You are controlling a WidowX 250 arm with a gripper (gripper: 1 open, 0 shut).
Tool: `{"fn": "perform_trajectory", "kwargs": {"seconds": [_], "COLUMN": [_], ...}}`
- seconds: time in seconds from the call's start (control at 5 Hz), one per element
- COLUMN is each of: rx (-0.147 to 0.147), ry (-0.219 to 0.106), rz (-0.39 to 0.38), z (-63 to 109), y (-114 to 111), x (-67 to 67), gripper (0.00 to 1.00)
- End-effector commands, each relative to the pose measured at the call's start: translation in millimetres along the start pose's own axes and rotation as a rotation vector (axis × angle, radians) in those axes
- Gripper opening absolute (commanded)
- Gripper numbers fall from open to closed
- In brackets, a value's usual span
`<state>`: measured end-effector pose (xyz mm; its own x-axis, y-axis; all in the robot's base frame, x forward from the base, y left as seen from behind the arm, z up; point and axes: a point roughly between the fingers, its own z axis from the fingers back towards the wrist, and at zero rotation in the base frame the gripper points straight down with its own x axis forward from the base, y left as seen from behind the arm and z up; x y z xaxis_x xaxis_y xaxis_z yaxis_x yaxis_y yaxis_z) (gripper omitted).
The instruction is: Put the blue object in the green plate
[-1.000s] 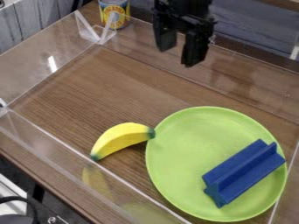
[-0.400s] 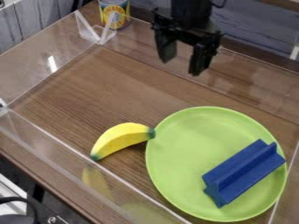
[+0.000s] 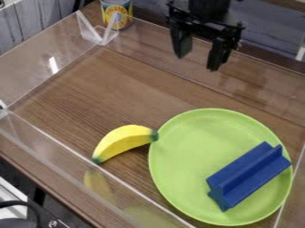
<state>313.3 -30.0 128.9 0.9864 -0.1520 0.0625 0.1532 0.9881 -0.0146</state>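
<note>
One blue block [image 3: 247, 177], long and rectangular with a stepped ridge, lies on the right part of one round, smooth lime-green plate [image 3: 191, 169] with a shallow rim, at the near right of the wood-grained tabletop [image 3: 102, 102]. One curved yellow banana [image 3: 123, 142] rests just left of the plate, and one can [image 3: 116, 14] stands at the far left. The two dark fingers [image 3: 183, 46] are spread apart at the far side, holding nothing.

A yellow banana [image 3: 124, 142] is seen lying on the wooden worktop [image 3: 84, 107]. Farther back than the banana, a can [image 3: 116, 13] with a yellow and blue label is placed, partly covered by clear plastic. Nearer the front corner than the banana, a black cable [image 3: 27, 205] is seen.
</note>
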Motion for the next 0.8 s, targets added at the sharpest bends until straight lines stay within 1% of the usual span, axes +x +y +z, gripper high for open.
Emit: {"fn": "perform_trajectory", "kwargs": {"seconds": [0.0,0.2,0.6], "rx": [0.004,-0.001,-0.006], "ry": [-0.044,-0.025,-0.004], "rz": [-0.011,-0.023,0.035], "z": [9.9,8.8,5.7], "y": [-4.5,-6.9,-21.6], "x": [1.4,-4.7,-5.8], "gripper": [1.0,1.0,1.0]}}
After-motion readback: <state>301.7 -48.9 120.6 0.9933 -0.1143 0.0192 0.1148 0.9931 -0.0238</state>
